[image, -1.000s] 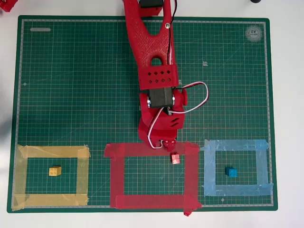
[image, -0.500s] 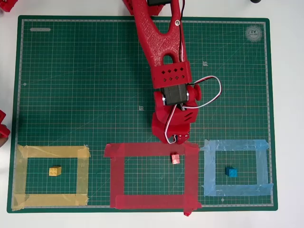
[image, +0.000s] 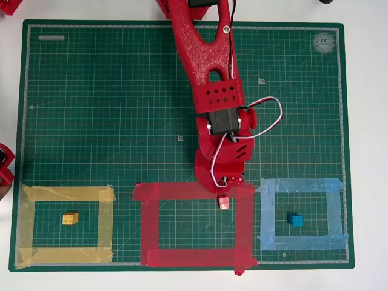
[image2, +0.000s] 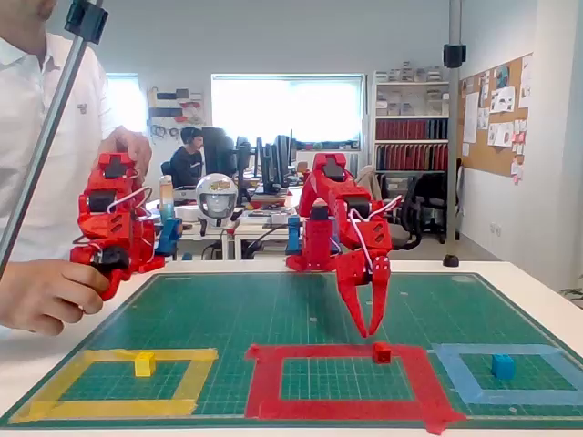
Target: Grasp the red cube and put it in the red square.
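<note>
The red cube (image: 224,203) (image2: 382,352) lies on the mat just inside the red square (image: 194,257) (image2: 264,382), by its upper right inner corner in the overhead view. My red gripper (image: 233,180) (image2: 370,332) points down over the square's top tape strip, a little above and to the right of the cube in the overhead view. In the fixed view its fingers hang above the mat in a narrow V, slightly apart, with nothing between them. The cube is free of the gripper.
A yellow cube (image: 70,218) sits in a yellow tape outline (image: 66,194) at the left, and a blue cube (image: 295,219) in a light-blue outline (image: 300,185) at the right. All lie on a green cutting mat (image: 109,109). A person (image2: 36,182) stands at the table's left.
The arm swung right and back from the square's top strip, then the gripper eased slightly toward the cube again. The red cube has not moved.
</note>
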Action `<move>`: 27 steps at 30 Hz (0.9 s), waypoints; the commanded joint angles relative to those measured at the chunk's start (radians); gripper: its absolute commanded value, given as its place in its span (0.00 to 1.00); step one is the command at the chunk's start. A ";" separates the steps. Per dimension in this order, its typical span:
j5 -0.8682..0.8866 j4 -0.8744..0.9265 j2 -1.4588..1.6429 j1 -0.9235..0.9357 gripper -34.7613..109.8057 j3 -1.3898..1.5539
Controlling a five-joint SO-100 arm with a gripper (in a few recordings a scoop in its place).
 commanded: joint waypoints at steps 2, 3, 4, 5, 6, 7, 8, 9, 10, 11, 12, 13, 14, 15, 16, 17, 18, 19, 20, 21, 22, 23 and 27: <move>-0.012 -0.081 0.015 -0.046 0.23 -0.021; -0.012 -0.092 0.008 -0.051 0.23 -0.028; -0.012 -0.097 -0.002 -0.055 0.23 -0.038; -0.012 -0.097 -0.011 -0.060 0.23 -0.051; -0.012 -0.097 -0.015 -0.063 0.23 -0.060; -0.012 -0.097 -0.018 -0.066 0.23 -0.067; -0.012 -0.097 -0.020 -0.067 0.23 -0.074; -0.012 -0.097 -0.021 -0.069 0.23 -0.077; -0.012 -0.097 -0.023 -0.069 0.23 -0.081; -0.014 -0.097 -0.023 -0.071 0.23 -0.083; -0.014 -0.097 -0.025 -0.071 0.23 -0.087; -0.014 -0.097 -0.026 -0.072 0.23 -0.091; -0.014 -0.097 -0.028 -0.072 0.23 -0.092; -0.014 -0.097 -0.031 -0.072 0.23 -0.098; -0.014 -0.097 -0.034 -0.072 0.23 -0.103; -0.014 -0.097 -0.037 -0.072 0.23 -0.110; -0.014 -0.097 -0.040 -0.071 0.23 -0.117; -0.014 -0.097 -0.043 -0.067 0.23 -0.123; -0.014 -0.097 -0.048 -0.064 0.23 -0.129; -0.014 -0.097 -0.049 -0.061 0.23 -0.135; -0.014 -0.097 -0.051 -0.060 0.23 -0.140; -0.014 -0.097 -0.052 -0.057 0.23 -0.143; -0.014 -0.097 -0.060 -0.041 0.23 -0.156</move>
